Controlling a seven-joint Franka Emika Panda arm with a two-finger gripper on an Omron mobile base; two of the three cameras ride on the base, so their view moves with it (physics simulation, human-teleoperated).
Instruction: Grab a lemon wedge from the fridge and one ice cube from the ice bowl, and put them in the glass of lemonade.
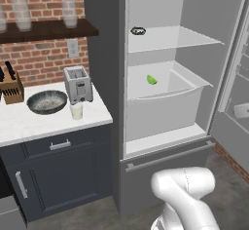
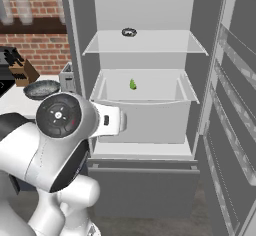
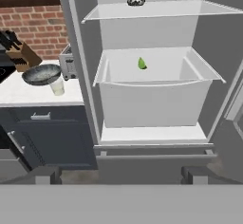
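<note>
The grey fridge (image 1: 104, 78) stands open. A tiny yellow-green lemon wedge (image 1: 151, 80) (image 2: 132, 84) (image 3: 142, 64) lies on its lower shelf, above the white drawer (image 3: 152, 99). On the white counter to the left sit the dark ice bowl (image 1: 47, 102) (image 2: 41, 89) (image 3: 41, 74) and, just in front of it to the right, the small glass of lemonade (image 1: 76, 110) (image 3: 57, 86). My gripper (image 3: 121, 175) is open and holds nothing. It hangs well back from the fridge and faces the drawer, with both dark fingertips (image 3: 47, 174) low in the hand view.
A small dark ring (image 1: 138, 30) (image 3: 135, 1) lies on the upper fridge shelf. The fridge door (image 1: 238, 102) (image 2: 235, 105) swings out at the right. A toaster (image 1: 78, 84), a knife block (image 1: 10, 87) and tall glasses (image 1: 22, 12) on a wall shelf stand at the left.
</note>
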